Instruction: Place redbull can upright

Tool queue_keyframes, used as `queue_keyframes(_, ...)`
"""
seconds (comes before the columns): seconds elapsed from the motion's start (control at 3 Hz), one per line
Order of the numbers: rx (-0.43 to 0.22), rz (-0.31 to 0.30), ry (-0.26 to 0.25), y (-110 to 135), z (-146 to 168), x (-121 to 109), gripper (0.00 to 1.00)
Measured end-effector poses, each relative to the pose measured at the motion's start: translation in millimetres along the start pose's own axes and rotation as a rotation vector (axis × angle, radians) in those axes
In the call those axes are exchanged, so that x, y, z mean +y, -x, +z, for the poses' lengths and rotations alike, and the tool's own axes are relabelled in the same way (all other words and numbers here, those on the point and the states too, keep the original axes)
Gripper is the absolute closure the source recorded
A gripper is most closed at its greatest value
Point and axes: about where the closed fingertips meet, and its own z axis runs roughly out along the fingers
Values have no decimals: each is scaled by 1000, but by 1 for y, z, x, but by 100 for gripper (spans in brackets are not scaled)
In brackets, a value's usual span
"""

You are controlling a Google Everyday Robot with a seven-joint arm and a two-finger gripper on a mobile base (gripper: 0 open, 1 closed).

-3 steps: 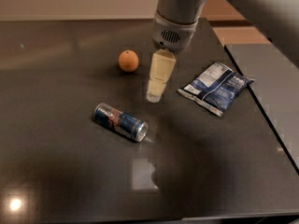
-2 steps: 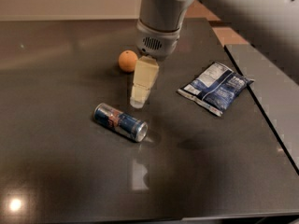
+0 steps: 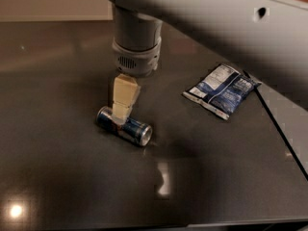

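Observation:
The redbull can lies on its side on the dark table, left of centre. It is blue and silver, and its shiny end faces the front right. My gripper hangs straight down from the grey wrist. Its cream tip is over the middle of the can and covers part of its body, at or just above its top. I cannot tell whether it touches the can.
A dark blue snack bag lies flat to the right of the can. The table's right edge runs diagonally at the right. The big grey arm spans the top of the view and hides the table behind it.
The gripper has moved left and down, from beside the snack bag to right over the can. The orange fruit seen earlier is now hidden behind the arm. The can has not moved.

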Motion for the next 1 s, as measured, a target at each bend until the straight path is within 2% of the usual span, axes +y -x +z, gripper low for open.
queue_keyframes(0.67,38,6,18,26,13,26,0)
queue_keyframes(1.0,80,7,22,36,23,35,0)
